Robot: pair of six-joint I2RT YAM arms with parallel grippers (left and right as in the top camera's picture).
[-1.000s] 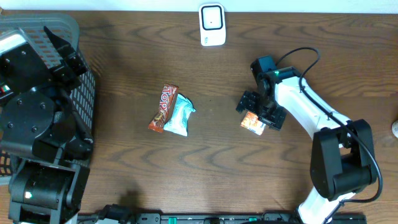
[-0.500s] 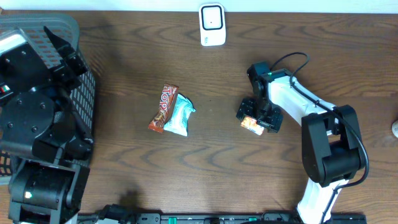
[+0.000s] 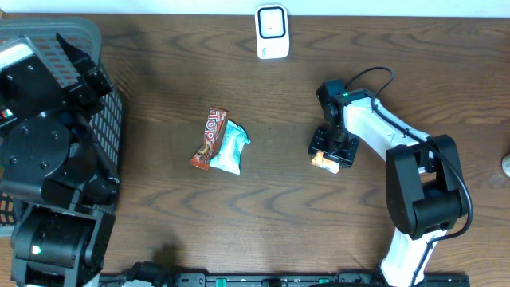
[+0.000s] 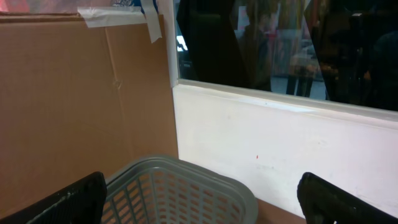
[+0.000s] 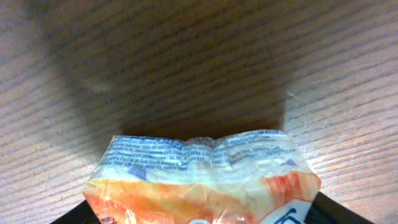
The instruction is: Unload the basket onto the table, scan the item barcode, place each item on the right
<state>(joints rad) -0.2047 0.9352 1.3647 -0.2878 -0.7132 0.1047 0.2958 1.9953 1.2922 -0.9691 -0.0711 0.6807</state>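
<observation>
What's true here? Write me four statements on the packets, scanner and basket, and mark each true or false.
1. The orange packet lies between the right fingers. True.
2. The red candy bar touches the light blue packet. True.
3. The white scanner sits in the grey basket. False: it stands at the far edge of the table, apart from the basket.
4. The left fingers grip the red candy bar. False: they stand open and empty above the basket.
</observation>
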